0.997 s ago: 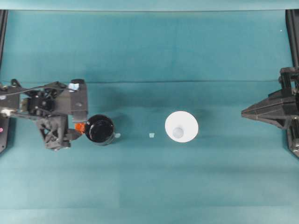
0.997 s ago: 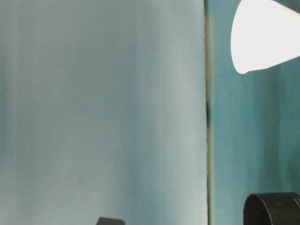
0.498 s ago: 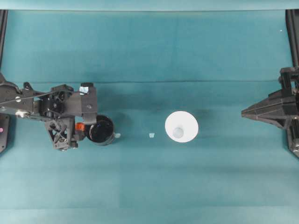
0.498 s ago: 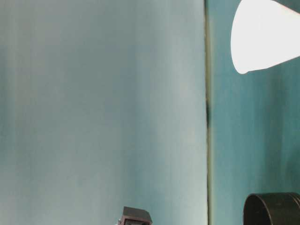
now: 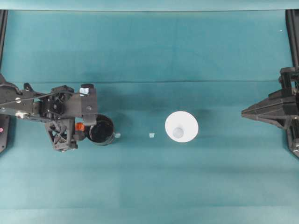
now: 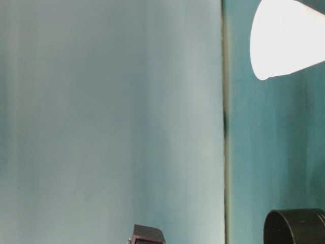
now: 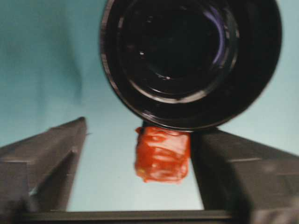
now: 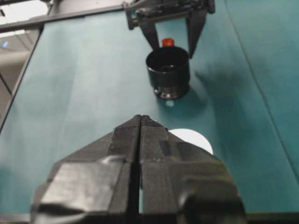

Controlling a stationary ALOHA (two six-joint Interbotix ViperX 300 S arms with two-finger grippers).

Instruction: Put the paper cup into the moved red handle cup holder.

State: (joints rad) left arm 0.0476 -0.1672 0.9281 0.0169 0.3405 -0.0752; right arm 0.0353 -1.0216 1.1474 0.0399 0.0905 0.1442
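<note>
Overhead view: a teal-covered worktop (image 5: 154, 56) carries two containers, well apart along one line. Toward the left stands the red handle cup holder (image 5: 102, 130), a glossy black cylinder, upright with its mouth facing up; its interior is dark and nothing can be seen inside it. Its orange-red handle tab (image 5: 79, 126) projects from the side facing the left arm. Near the middle, to the right, rests the paper cup (image 5: 181, 126), white and tapered, standing on its narrow base with the wide rim uppermost, so its smaller greyish inside bottom is exposed. Between the two containers lie two small pale scraps (image 5: 151, 135), one of them just beside the holder.

Left wrist view: the left claw (image 7: 140, 154) has its jaws apart, one on either side of the handle tab (image 7: 162, 155). The tab sits close against the right-hand finger (image 7: 243, 172) in that view, though whether they touch cannot be told; a clear gap separates it from the other finger. The holder's round mouth (image 7: 187, 56) lies just ahead of the fingertips.

Right wrist view: the right claw (image 8: 140, 122) has its jaws pressed together on nothing, and hangs over the worktop at the right side, well apart from both containers. The cup's white edge (image 8: 194, 138) appears just beyond its tip, with the holder (image 8: 168, 72) farther on.
</note>
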